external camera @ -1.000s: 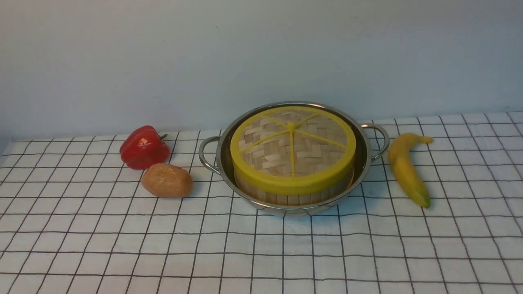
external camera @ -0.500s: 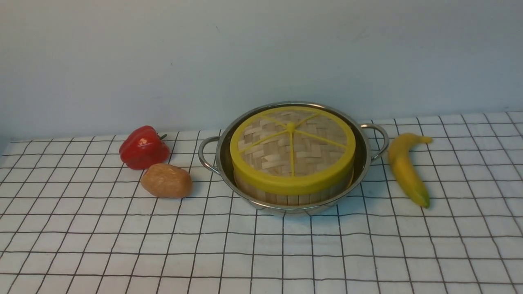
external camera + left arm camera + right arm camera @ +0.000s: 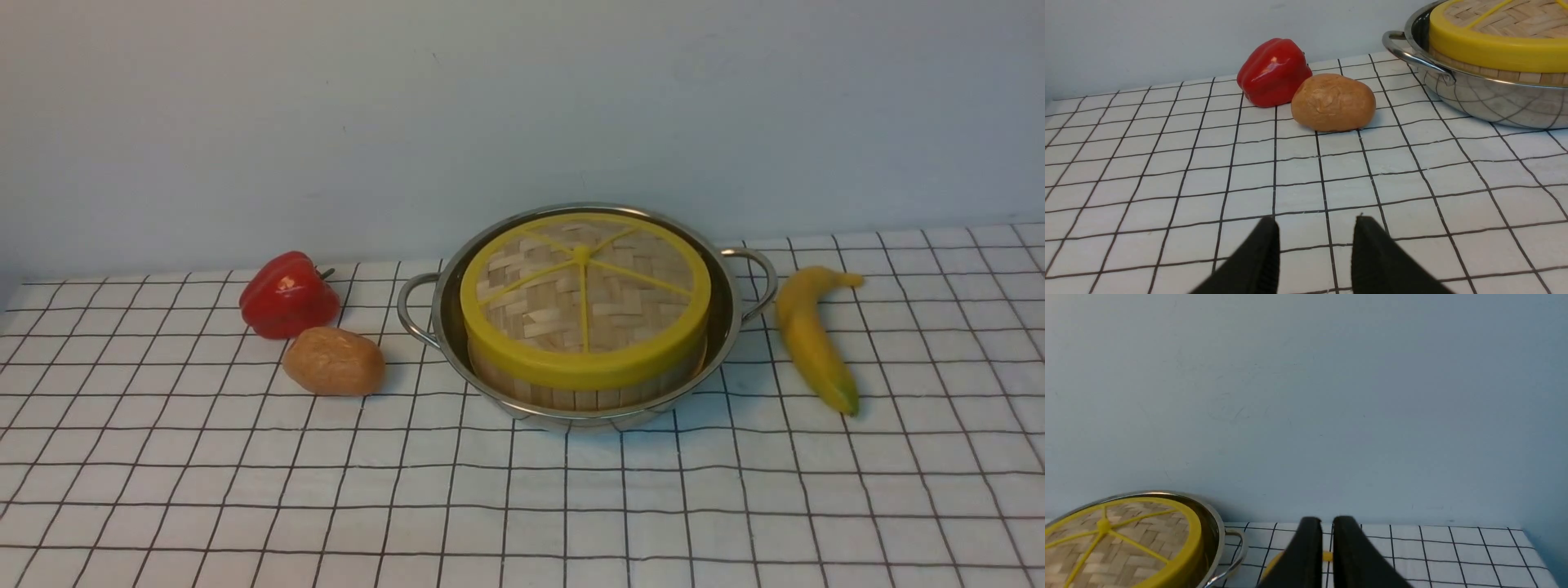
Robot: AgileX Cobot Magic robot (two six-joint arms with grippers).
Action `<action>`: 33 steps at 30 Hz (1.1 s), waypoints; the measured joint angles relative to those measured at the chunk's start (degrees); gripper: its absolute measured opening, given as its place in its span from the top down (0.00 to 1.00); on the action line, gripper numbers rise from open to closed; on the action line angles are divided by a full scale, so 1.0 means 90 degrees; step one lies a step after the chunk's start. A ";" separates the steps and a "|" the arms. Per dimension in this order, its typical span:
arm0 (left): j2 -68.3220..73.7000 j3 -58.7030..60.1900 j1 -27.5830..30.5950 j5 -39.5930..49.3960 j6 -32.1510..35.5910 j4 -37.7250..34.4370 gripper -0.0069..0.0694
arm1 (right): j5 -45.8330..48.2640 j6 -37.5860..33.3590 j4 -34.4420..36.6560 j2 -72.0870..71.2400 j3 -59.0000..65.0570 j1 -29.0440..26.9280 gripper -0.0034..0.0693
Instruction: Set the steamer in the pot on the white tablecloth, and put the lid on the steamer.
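Plain pale blue-grey wall backs the work surface, which is covered by the white tablecloth (image 3: 522, 490) with its thin black grid.

The pot (image 3: 588, 314) stands on the cloth, slightly right of centre in the front view, with one looped wire handle on each side. The steamer (image 3: 584, 392) sits inside the pot; only its upright slat wall shows, below the lid. The lid (image 3: 584, 298) rests flat on the steamer, its yellow rim covering the basket's top edge, its spokes meeting at the small centre knob.

A red bell pepper (image 3: 288, 294) lies to the left of the pot, near the wall. A brown potato (image 3: 334, 361) lies just in front of the pepper, close beside it, apart from the pot's left handle. A banana (image 3: 812, 335) lies to the right of the pot, just beside its right handle.

Neither arm appears in the front view.

The left gripper (image 3: 1315, 249) hangs over bare cloth, jaws parted with a clear gap, holding nothing.

The right gripper (image 3: 1327, 547) points toward the wall, jaws separated by only a narrow slit, holding nothing. Part of the banana shows behind its fingers (image 3: 1306, 551).
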 joint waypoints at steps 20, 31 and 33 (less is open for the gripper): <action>0.0000 0.0000 0.0000 -0.0005 0.0000 0.0000 0.59 | -0.0384 0.0821 -0.0298 -0.3077 0.3493 -0.0044 0.77; 0.0000 0.0000 0.0000 -0.0012 0.0000 0.0000 0.59 | 0.0011 0.0567 -0.0145 -0.3077 0.3510 -0.0052 0.73; 0.0000 0.0000 0.0000 -0.0012 0.0000 0.0000 0.59 | 0.0011 0.0567 -0.0087 -0.3077 0.3510 -0.0052 0.73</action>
